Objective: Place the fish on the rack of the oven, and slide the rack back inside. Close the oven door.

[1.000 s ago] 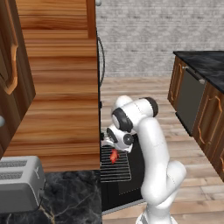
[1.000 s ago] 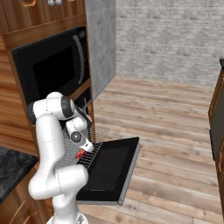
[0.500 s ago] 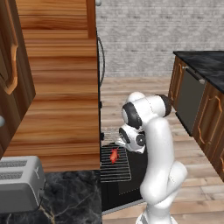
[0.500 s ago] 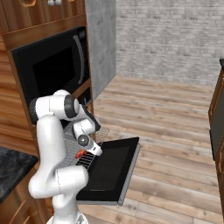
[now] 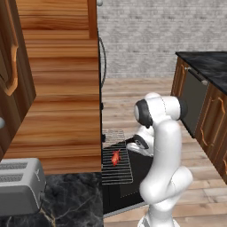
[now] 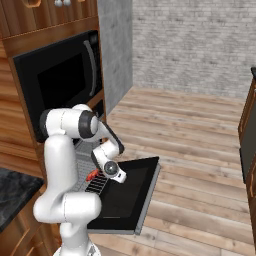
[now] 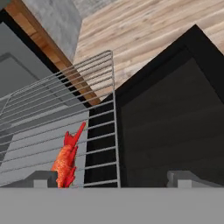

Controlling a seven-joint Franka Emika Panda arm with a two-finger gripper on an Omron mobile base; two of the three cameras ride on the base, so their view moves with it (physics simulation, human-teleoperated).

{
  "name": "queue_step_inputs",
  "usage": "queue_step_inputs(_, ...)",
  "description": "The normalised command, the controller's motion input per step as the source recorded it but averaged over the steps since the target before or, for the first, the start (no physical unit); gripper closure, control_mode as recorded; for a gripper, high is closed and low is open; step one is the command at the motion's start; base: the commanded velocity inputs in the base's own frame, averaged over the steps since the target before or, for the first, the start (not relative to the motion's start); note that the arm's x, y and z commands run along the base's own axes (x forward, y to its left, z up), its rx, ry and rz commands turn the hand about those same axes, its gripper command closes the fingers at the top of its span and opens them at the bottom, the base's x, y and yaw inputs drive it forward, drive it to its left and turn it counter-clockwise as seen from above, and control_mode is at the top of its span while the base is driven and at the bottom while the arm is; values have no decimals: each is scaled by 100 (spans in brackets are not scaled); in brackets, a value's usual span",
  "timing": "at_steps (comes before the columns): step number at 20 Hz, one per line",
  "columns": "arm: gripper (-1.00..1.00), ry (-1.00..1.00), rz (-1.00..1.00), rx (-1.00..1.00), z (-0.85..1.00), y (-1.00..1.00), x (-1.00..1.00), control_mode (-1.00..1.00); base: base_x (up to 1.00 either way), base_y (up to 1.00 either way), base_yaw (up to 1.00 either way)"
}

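- Since a second ago the arm has swung away from the cabinet side toward the open floor, lifting the gripper (image 7: 112, 178) off the fish (image 5: 115, 157), which stays where it lay.
- One fish lies on the rack (image 5: 117, 171), tail away from my base, near the middle of the pulled-out part; nothing is touching it.
- The gripper's jaws stand wide apart and empty, one tip just beside the fish's head end and the other over the oven door (image 6: 126, 194) in the hand view, so it has let go.
- One rack is drawn out over the lowered door, which lies flat and fully open; that is why the fish could be set down from above.
- Placing looks done; what is left, as I judge it, is pushing the rack in by its front edge, then lifting the door shut.
- Care will be needed not to nudge the fish when reaching for that front edge.
- Counted: one fish, one rack, one door, one toaster (image 5: 18, 186) on the dark counter (image 5: 66, 204), one microwave (image 6: 60, 75) above the oven.
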Motion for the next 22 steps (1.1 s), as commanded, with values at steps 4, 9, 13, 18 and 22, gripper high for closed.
queue_step_inputs(4,-100,15,21,-1,5,0,8,-100,0,0,0)
queue_step_inputs(9,-100,19,15,0,2,0,8,-100,0,0,0)
queue_step_inputs(13,-100,6,7,-7,0,0,0,-100,0,0,0)
queue_step_inputs(18,-100,0,1,-15,0,0,0,-100,0,0,0)
queue_step_inputs(22,-100,0,0,-17,-1,-3,0,-100,0,0,0)
